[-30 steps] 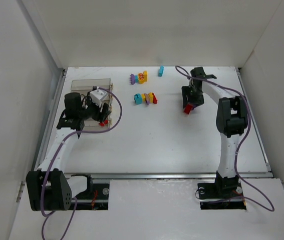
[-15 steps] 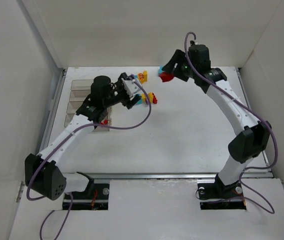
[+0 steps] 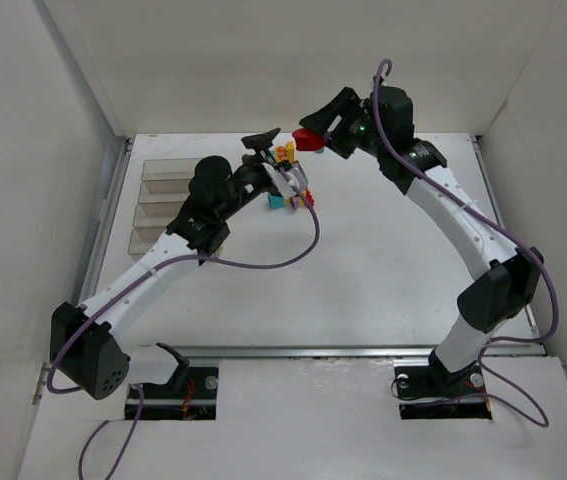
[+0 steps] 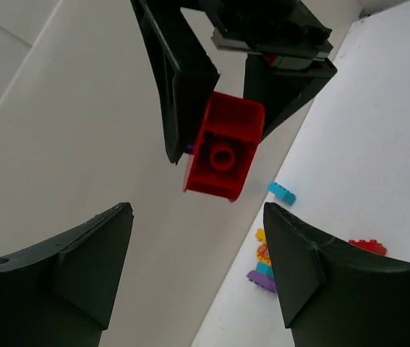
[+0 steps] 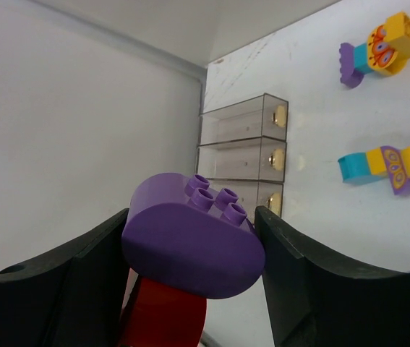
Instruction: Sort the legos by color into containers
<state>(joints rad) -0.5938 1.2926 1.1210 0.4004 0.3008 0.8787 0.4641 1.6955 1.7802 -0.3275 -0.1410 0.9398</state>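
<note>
My right gripper (image 3: 309,136) is raised over the back of the table, shut on a stacked lego: a purple rounded brick (image 5: 194,242) on a red brick (image 5: 163,318). The left wrist view shows that red brick (image 4: 223,148) from below, between the right gripper's fingers. My left gripper (image 3: 271,150) is open and empty, tilted up towards it just left of it (image 4: 197,217). Loose lego stacks lie below: one cyan, yellow and purple (image 5: 382,163), one purple, teal and yellow-orange (image 5: 378,49). The clear containers (image 3: 168,205) stand at the left (image 5: 244,148).
A single cyan brick (image 4: 282,192) lies on the table near the back wall. A small red piece (image 4: 367,247) lies beside the stacks. White walls close the table at the left, back and right.
My left arm left the containers, reached to the lego stacks and tilted its open gripper upward. My right arm lifted its held lego and carried it left, close to the left gripper.
</note>
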